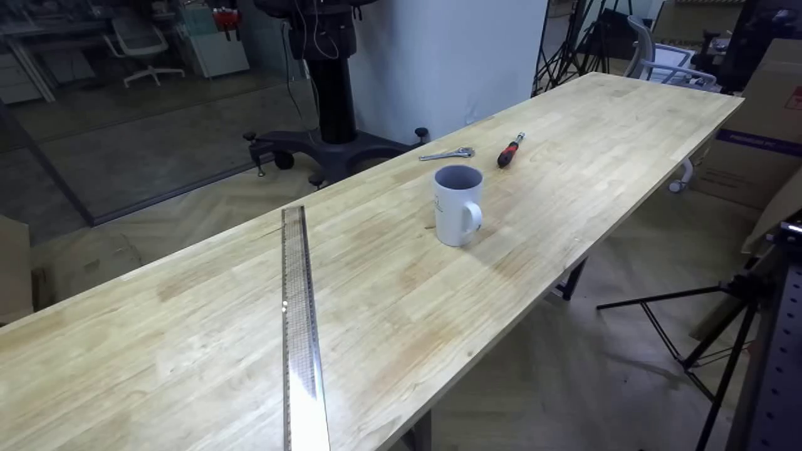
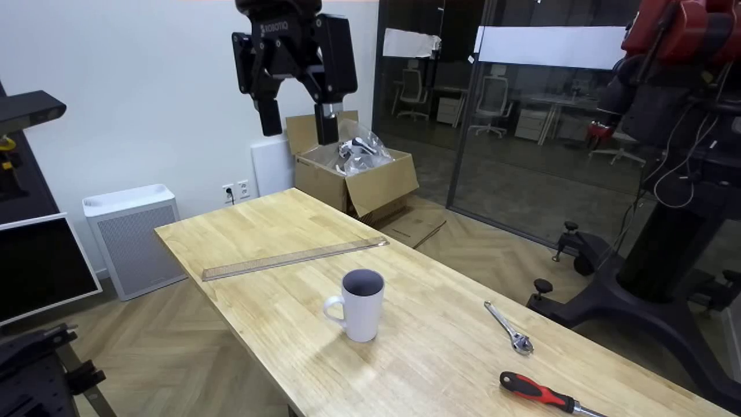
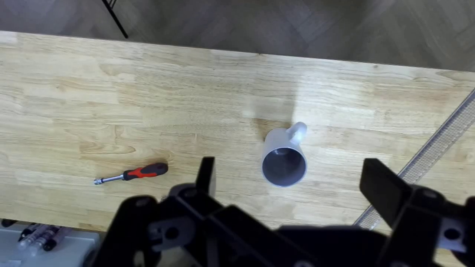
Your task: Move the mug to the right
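Note:
The white mug (image 1: pixel 450 216) stands upright on the wooden table, with its dark inside and side handle showing. It also shows in an exterior view (image 2: pixel 363 315) and in the wrist view (image 3: pixel 276 140). My gripper (image 2: pixel 299 126) is open and empty, high above the table and well clear of the mug. In the wrist view my gripper's fingers (image 3: pixel 290 176) are spread wide, and the mug appears between them, further down. The gripper is out of view in an exterior view.
The wooden table (image 1: pixel 388 313) is long and narrow. A clear ruler (image 1: pixel 301 300) lies on one side of the mug. A wrench (image 2: pixel 509 329) and a red-and-black screwdriver-like tool (image 2: pixel 535 391) lie on the other. A tray of markers (image 3: pixel 48 241) shows at the wrist view's lower left.

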Available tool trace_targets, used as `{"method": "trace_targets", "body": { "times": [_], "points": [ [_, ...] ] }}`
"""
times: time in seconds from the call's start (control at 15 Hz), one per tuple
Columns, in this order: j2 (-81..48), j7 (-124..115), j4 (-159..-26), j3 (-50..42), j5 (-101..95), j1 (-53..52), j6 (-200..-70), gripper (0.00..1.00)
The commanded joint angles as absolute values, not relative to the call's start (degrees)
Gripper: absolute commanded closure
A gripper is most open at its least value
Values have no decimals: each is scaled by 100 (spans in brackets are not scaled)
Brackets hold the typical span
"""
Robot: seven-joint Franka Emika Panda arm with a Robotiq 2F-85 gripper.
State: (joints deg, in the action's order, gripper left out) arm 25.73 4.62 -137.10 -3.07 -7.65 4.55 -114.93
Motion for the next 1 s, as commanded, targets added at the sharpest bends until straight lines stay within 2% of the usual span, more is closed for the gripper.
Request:
{"method": "trace_targets", "body": {
  "times": [0.0, 0.4, 0.93],
  "points": [
    [2572, 451, -13698, -332, -777, 424, -11476, 0],
    [2488, 433, -13651, -351, -735, 424, -11546, 0],
    [515, 1069, -12809, -464, 55, 239, -12112, 0]
  ]
}}
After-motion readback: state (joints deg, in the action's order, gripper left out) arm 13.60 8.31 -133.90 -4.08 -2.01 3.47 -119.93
